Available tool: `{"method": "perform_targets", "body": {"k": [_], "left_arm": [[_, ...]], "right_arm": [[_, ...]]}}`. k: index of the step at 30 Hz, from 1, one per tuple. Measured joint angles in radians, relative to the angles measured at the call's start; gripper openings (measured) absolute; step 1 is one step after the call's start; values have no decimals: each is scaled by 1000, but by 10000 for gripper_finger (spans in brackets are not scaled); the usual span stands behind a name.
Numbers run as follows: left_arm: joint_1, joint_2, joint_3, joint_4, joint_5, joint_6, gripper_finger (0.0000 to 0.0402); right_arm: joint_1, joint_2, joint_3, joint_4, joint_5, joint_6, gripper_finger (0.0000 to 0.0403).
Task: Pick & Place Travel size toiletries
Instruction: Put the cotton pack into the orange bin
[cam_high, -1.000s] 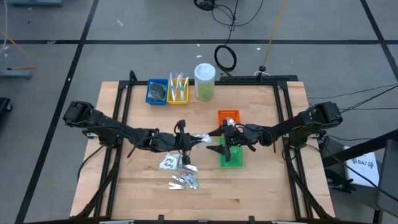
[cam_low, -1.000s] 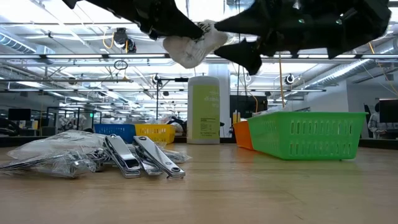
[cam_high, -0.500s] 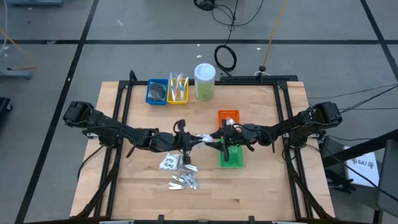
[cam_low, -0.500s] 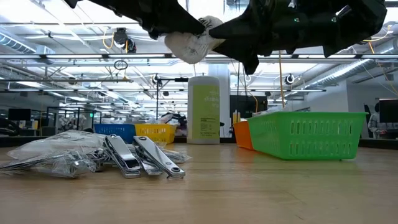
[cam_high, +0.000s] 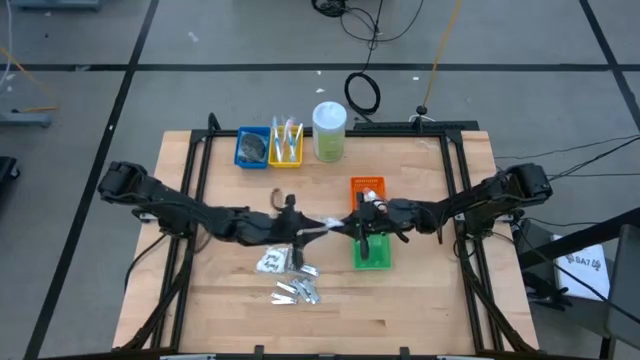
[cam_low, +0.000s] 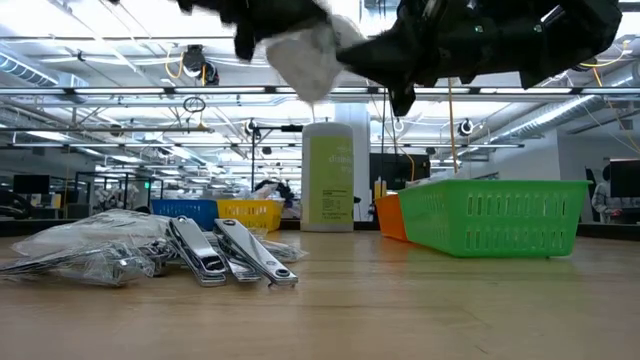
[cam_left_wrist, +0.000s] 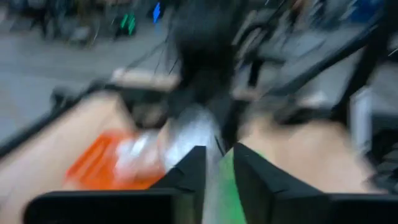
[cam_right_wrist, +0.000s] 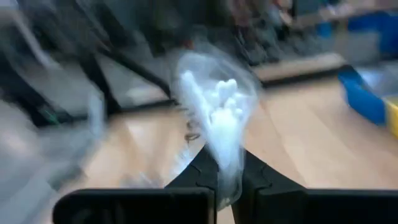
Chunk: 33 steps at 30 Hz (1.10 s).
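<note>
Right wrist view: right gripper clamped on white packet, held in the air mid-table between both arms, beside green tray. Left gripper just beside packet, fingers slightly parted, grip unclear. Handover step, probably; next, clear left arm, carry packet to a tray.

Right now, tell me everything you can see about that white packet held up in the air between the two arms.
The white packet is a small crinkly clear-plastic bag with white cotton-like pieces bunched inside. It hangs above the table, over the bare wood between the pile of loose items and the green tray. The right gripper is shut on its lower edge, as its wrist view shows. The left gripper sits close beside it with its fingers slightly parted; whether it touches the packet is unclear.
</note>
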Motion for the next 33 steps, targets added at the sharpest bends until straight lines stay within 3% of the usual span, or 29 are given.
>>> {"method": "perform_targets", "body": {"k": [7,13,16,22,27,33], "left_arm": [[-74,-121,16,-25,-7,117,196],[-150,-206,17,-228,-135,41,252],[-176,-209,17,-371,-238,-61,262],[-200,-195,16,-587,-341,-273,262],[-198,-181,16,-628,-360,-325,250],[-198,-178,16,-626,-358,-327,238]], "right_arm": [[-30,-91,0,-267,99,8,4],[-30,-285,-2,-662,361,21,3],[-32,-364,-2,-863,446,114,3],[-70,-408,-4,-1077,443,270,3],[-121,-380,-37,-1077,385,304,3],[-168,-339,-96,-955,363,305,3]]}}
